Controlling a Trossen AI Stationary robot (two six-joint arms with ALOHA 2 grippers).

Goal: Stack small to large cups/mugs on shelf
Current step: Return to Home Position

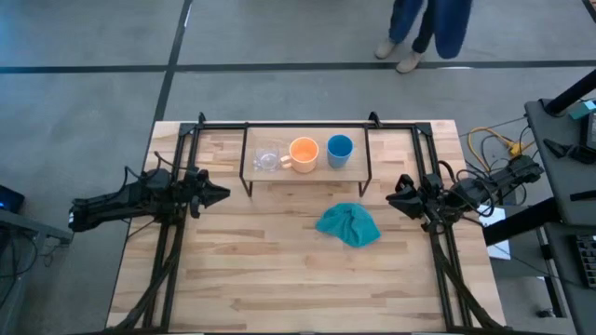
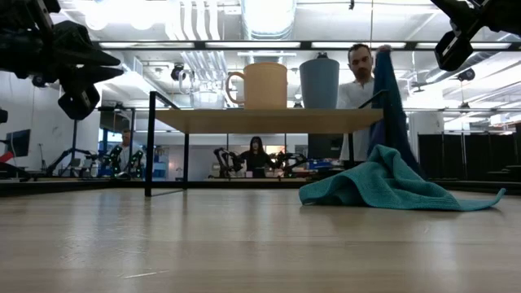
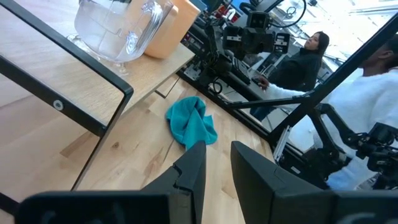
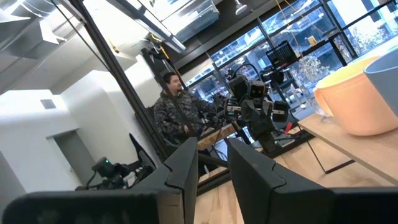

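A clear glass cup (image 1: 267,159), an orange mug (image 1: 304,153) with its handle and a blue cup (image 1: 340,150) stand in a row, bases down, on the low light-wood shelf (image 1: 307,173) at the table's far side. They also show in the low view: the glass (image 2: 208,98), the mug (image 2: 264,85), the blue cup (image 2: 319,83). My left gripper (image 1: 223,194) hovers left of the shelf, fingers slightly apart and empty (image 3: 217,163). My right gripper (image 1: 390,198) hovers right of the shelf, slightly apart and empty (image 4: 213,163).
A crumpled teal cloth (image 1: 349,225) lies on the table in front of the shelf's right part. The black frame rails (image 1: 307,125) run along the table's far edge and sides. People stand in the room beyond the table.
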